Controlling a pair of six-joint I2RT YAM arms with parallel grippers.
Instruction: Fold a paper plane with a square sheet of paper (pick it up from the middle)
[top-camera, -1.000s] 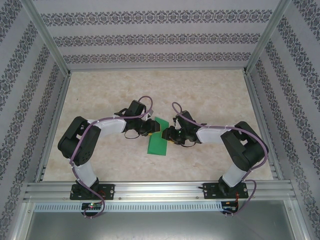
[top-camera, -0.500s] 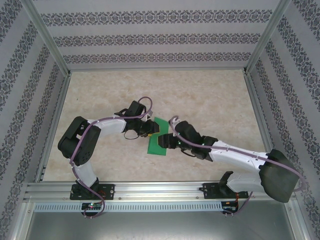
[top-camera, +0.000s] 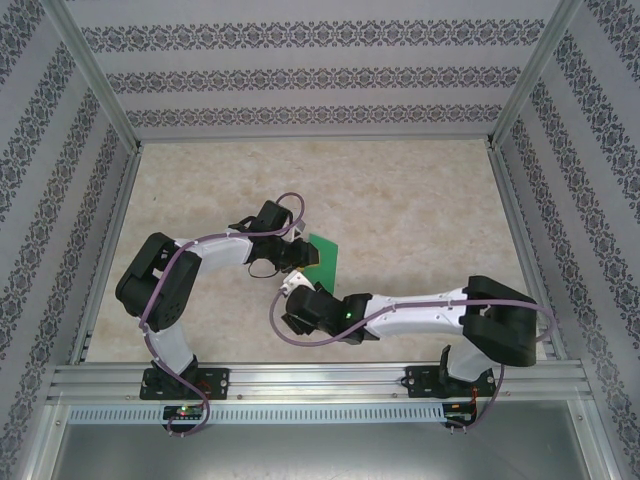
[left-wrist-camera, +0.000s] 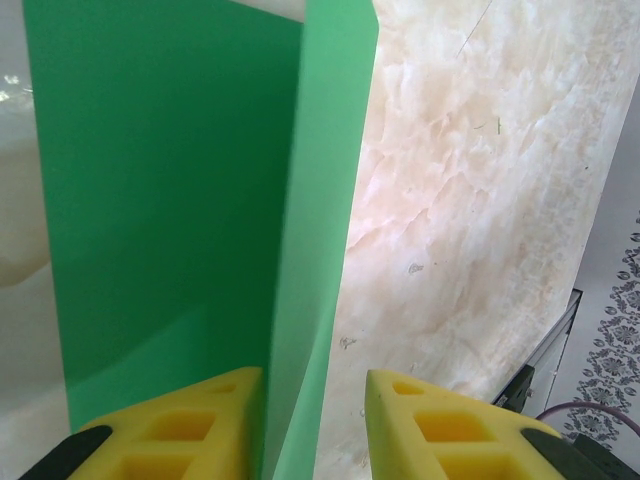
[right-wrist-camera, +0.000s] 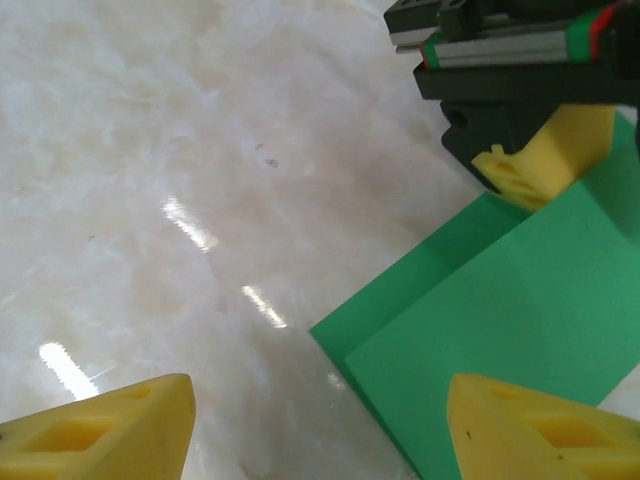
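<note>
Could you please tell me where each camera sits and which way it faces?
Top external: above, behind the bases, looking down on the table; both arms, left claw, right claw.
Left wrist: on the left arm, looking along its yellow fingers at the folded green paper.
Right wrist: on the right arm, facing the paper and left claw; own fingertips below.
Shared: all three show the paper.

Plain bright-green folded square sheet of paper (top-camera: 324, 258) on a glossy cream tabletop (top-camera: 420, 200) veined in pale pink-beige marbling. Yellow foam finger pads (right-wrist-camera: 110, 425); white-and-black jointed robot arms (top-camera: 420, 312) trailing purple cables (top-camera: 290, 194). White enclosure walls (top-camera: 300, 75) banded with grey floral stripes; silver metal frame (top-camera: 320, 378).
</note>
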